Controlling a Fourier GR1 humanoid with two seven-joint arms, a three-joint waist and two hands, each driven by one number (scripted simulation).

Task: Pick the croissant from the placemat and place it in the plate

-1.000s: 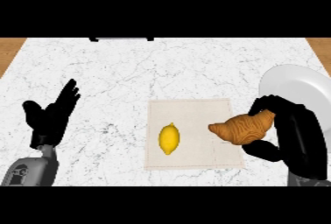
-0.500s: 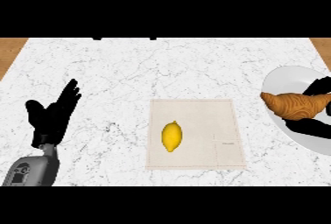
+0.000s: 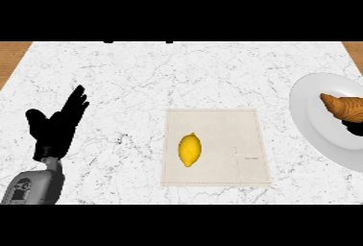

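Croissant (image 3: 343, 107) lies on plate (image 3: 309, 115) at far right, long axis slanting up-left. Right robot hand (image 3: 352, 128) touches its near side, mostly hidden, grip cannot tell. Left robot hand (image 3: 56, 126) rests spread, well apart.

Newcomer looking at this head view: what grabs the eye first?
The yellow lemon sits alone on the beige cloth placemat at the middle of the white marble counter. At the right edge, the golden-brown croissant lies on the round white plate. The open black left hand rests, fingers up, at the left.
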